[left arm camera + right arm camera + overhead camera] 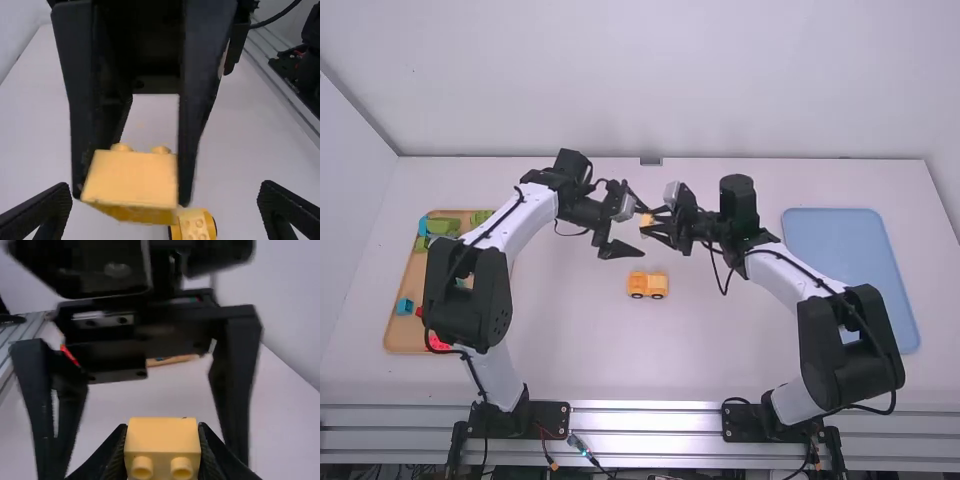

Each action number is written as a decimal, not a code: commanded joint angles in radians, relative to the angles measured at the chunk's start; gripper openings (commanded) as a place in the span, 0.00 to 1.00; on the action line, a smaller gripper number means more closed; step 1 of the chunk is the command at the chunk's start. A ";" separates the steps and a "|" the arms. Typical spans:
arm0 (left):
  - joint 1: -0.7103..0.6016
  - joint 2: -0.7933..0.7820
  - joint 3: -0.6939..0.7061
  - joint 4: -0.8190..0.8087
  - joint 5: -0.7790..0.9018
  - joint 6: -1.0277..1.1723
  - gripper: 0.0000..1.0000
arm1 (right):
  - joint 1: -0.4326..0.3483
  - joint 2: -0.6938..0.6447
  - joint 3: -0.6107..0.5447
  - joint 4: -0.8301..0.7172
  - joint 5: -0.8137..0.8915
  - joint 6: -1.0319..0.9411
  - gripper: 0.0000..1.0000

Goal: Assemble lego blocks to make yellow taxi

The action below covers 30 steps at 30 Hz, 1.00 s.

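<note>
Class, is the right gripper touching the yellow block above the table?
Touching: in the right wrist view, the right gripper has a finger against each side of the yellow block.

Held block point(162, 440): plain warm yellow, studs same hue. Toy vehicle point(647, 285): orange-yellow body, dark wheels. Left gripper point(638, 230), right gripper point(649, 221): black. Arm links white, joints black. Left tray point(417, 270): tan; blocks in it green point(444, 226), blue point(404, 306), pinkish red point(439, 342). Right tray point(850, 260): plain light blue. Table point(570, 350): white, unpatterned.
</note>
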 commanded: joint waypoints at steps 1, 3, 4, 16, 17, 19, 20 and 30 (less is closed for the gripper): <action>-0.006 -0.036 -0.012 -0.004 -0.162 -0.125 0.99 | 0.005 -0.008 0.027 -0.032 0.205 0.029 0.31; -0.006 -0.036 -0.012 0.002 -0.394 -0.319 0.99 | 0.014 -0.011 0.043 -0.129 0.309 0.018 0.31; -0.006 -0.036 -0.013 0.008 -0.450 -0.383 0.99 | 0.019 -0.011 0.052 -0.161 0.330 0.017 0.31; 0.000 -0.166 -0.234 0.379 -0.905 -0.929 0.99 | 0.130 -0.009 0.186 -0.532 0.591 -0.134 0.32; 0.011 -0.229 -0.297 0.448 -0.925 -0.969 0.99 | 0.139 -0.009 0.188 -0.540 0.618 -0.132 0.32; 0.023 -0.314 -0.375 0.521 -0.974 -1.025 0.99 | 0.153 0.001 0.192 -0.543 0.629 -0.132 0.33; 0.032 -0.377 -0.430 0.564 -1.018 -1.063 0.99 | 0.163 0.014 0.198 -0.542 0.628 -0.136 0.32; 0.123 -0.786 -0.762 0.763 -1.352 -1.323 0.99 | 0.291 0.263 0.471 -0.790 0.597 -0.300 0.31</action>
